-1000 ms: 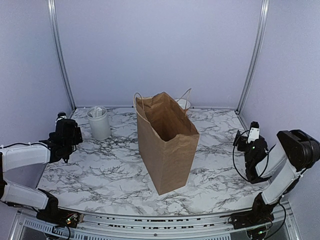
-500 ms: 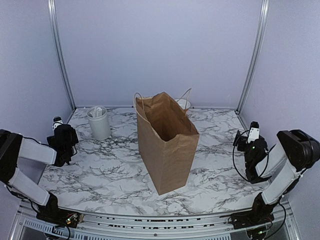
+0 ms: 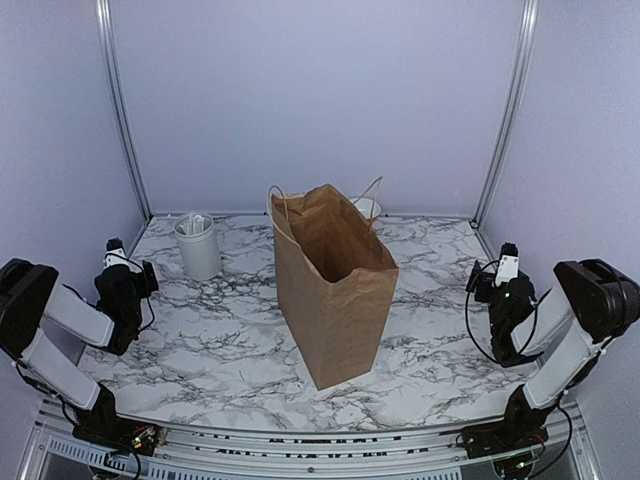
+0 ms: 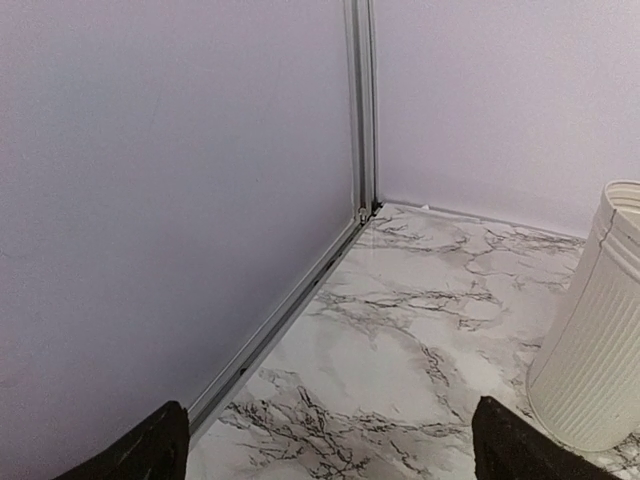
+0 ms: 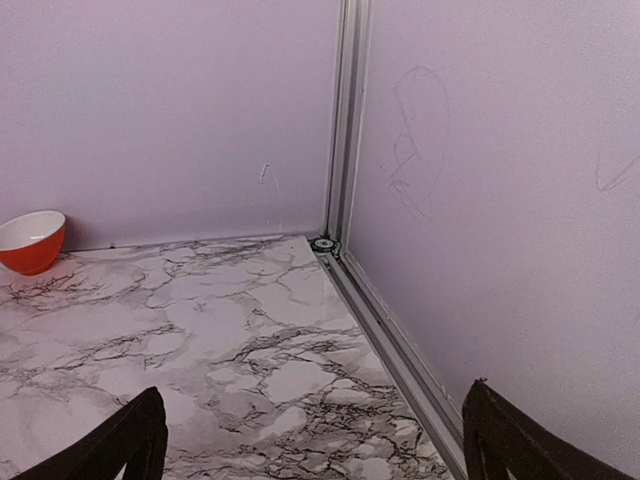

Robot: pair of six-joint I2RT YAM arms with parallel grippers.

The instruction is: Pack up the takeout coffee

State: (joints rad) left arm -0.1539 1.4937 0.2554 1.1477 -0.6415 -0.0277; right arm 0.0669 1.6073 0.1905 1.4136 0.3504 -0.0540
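Note:
The takeout coffee cup with the black lid shows in no view. An open brown paper bag with twine handles stands upright mid-table. My left gripper is folded back at the left table edge, open and empty; in the left wrist view its jaws stand wide apart over bare marble, facing the back left corner. My right gripper rests at the right edge, open and empty; in the right wrist view it faces the back right corner.
A ribbed white utensil holder stands at the back left, also in the left wrist view. An orange bowl with a white inside sits by the back wall, its rim showing behind the bag. Walls enclose the marble table.
My left arm has drawn back toward the left edge and folded down. The right arm and the bag have not moved.

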